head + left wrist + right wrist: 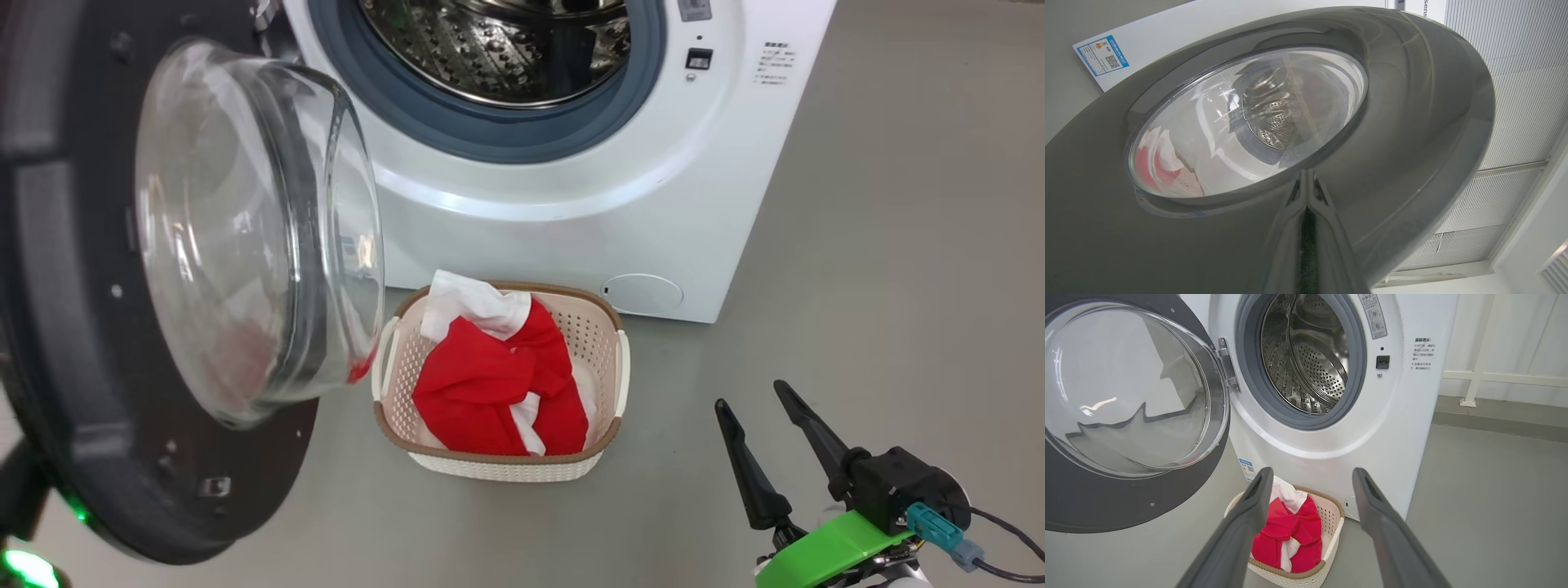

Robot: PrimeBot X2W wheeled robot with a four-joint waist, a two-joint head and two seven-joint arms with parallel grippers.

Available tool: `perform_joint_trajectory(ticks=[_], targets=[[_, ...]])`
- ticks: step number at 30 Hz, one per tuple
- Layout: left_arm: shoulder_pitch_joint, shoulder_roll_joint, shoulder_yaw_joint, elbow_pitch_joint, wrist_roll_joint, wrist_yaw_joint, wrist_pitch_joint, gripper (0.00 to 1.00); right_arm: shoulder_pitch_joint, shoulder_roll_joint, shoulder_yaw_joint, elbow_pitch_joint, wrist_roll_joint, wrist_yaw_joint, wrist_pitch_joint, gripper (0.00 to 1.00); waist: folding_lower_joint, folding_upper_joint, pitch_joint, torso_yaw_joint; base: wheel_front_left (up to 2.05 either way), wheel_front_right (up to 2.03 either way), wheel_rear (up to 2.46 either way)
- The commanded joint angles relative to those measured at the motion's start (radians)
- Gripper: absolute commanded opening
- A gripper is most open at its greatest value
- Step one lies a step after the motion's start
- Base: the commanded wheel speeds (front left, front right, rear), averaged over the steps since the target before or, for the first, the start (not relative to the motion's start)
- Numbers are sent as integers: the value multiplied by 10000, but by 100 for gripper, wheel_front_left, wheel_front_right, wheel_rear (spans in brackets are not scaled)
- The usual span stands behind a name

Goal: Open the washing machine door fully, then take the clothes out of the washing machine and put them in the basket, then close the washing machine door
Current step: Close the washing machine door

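Note:
The washing machine door stands swung out at the left, its glass bowl bulging toward the white washing machine. The steel drum looks bare. Red and white clothes lie in the cream basket on the floor below the port. My right gripper hovers open and empty to the basket's right. In its wrist view, the right gripper points at the basket and clothes. My left gripper is shut, its tips against the door's glossy outer face.
Grey floor stretches to the right of the machine. A blue label sits at the machine's lower corner. A white wall with a rail stands behind on the right. The open door overhangs the floor left of the basket.

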Motion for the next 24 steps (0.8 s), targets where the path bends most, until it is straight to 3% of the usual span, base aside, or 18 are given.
perform_joint_trajectory(ticks=[1, 24], targets=[[48, 267, 183, -529, 73, -161, 168, 0, -436, -60, 264, -191, 67, 4, -117, 100, 0, 0, -52, -135, 0, 0, 0], [690, -422, 123, -1894, 108, -57, 51, 0, -400, -60, 219, 31, 266, 4, -271, 100, 0, 0, -269, -437, 0, 0, 0]])
